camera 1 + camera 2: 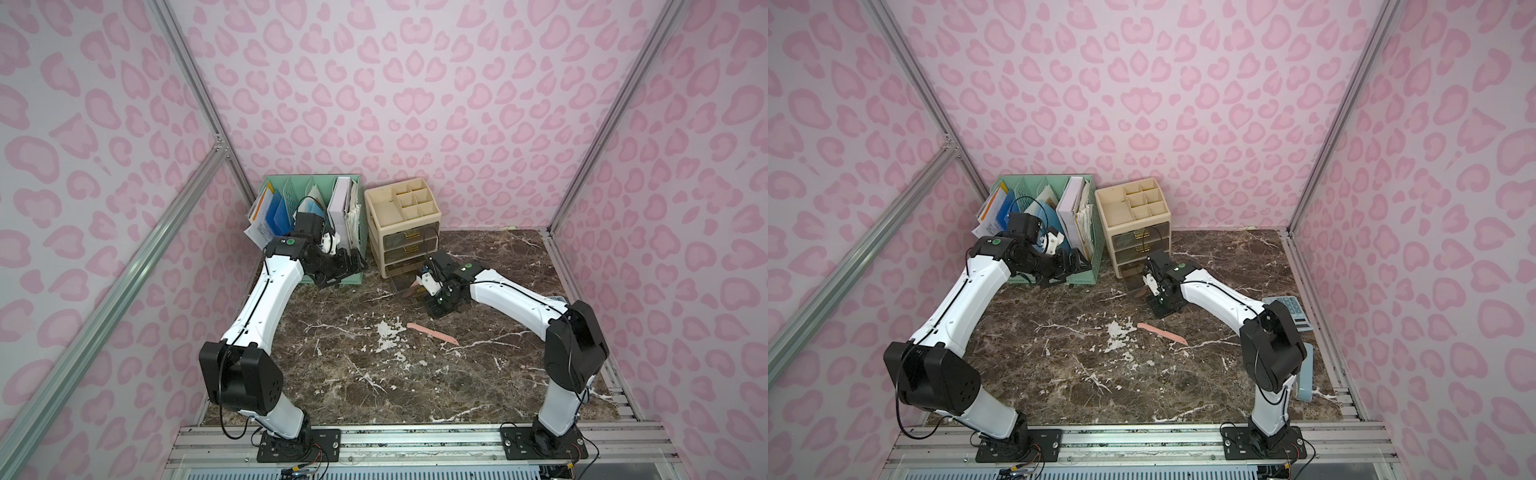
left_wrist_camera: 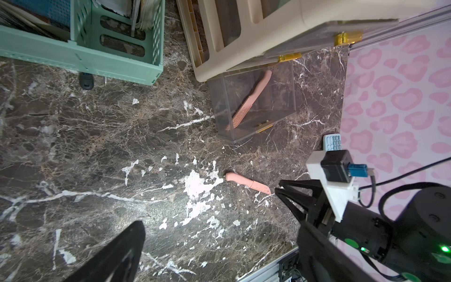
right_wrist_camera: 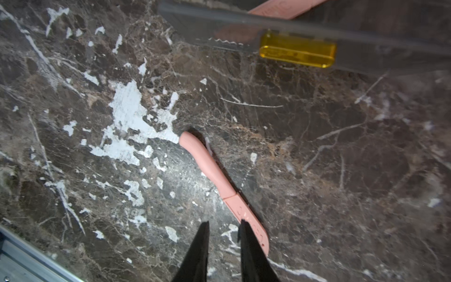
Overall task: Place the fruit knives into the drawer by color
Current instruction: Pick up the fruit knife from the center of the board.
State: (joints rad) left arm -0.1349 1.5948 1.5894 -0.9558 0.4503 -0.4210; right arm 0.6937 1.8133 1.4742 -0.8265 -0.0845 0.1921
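Fruit knives, both pink and slim with sheathed blades: one knife lies flat on the marble table, the other knife slantwise inside the pulled-out clear drawer. My left claw is spread wide; my right claw, tips slightly apart, pinches nothing.

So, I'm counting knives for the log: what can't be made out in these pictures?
Closed upper drawers: contents, both top views, tinted fronts, too small.
Pale blue object: a top view, half behind the right arm; what it is, unclear.
Drawer's pink knife: right wrist view, cut off by the edge.
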